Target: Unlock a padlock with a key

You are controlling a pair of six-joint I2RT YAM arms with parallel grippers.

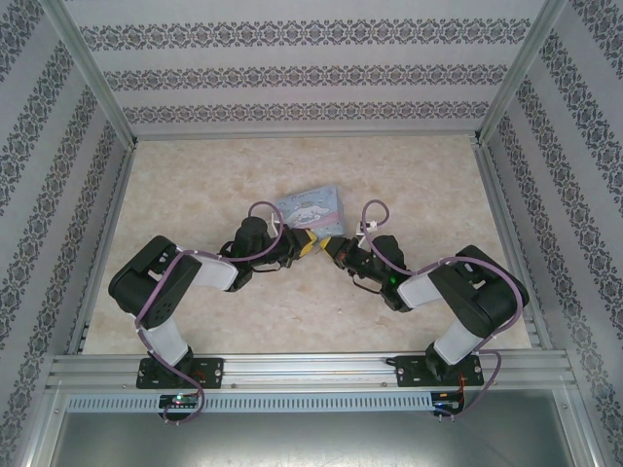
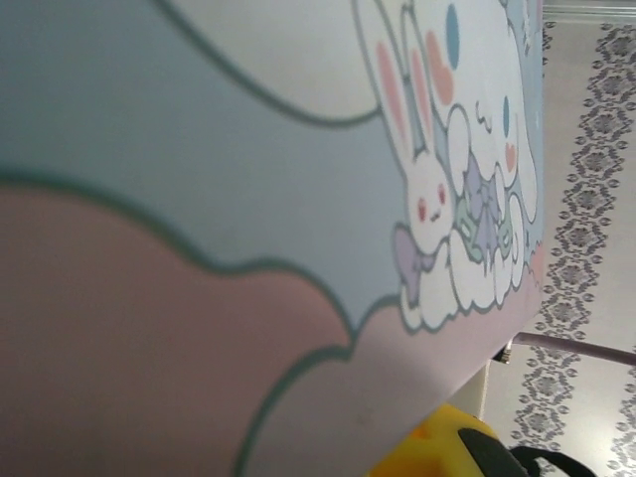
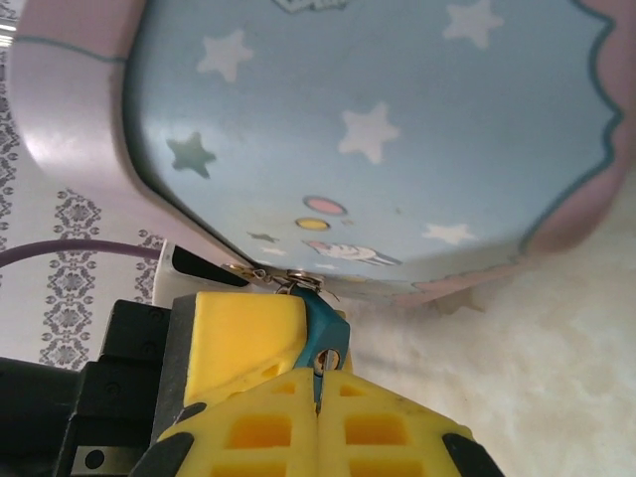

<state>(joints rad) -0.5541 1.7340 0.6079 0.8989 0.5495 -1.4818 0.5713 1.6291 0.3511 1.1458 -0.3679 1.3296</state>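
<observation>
The teal-blue padlock [image 3: 323, 333] hangs by its thin shackle from the hasp of the pale-blue cartoon tin [image 3: 397, 129]. My right gripper [image 3: 318, 397] is shut on the key [image 3: 319, 378], a thin grey sliver whose tip sits in the padlock's keyhole. A yellow finger of my left gripper [image 3: 243, 333] presses the padlock's left side, and a bit of yellow shows behind its right side. From above, the left gripper [image 1: 308, 244] and right gripper [image 1: 332, 247] meet tip to tip at the tin's [image 1: 311, 206] near edge. The tin's lid [image 2: 248, 149] lies close under the left wrist camera.
The tin rests on a pale marbled tabletop [image 1: 195, 185] with bare room to its left, right and behind. Patterned walls and aluminium posts [image 1: 92, 68] enclose the table. Purple cables [image 1: 263, 209] loop over both wrists.
</observation>
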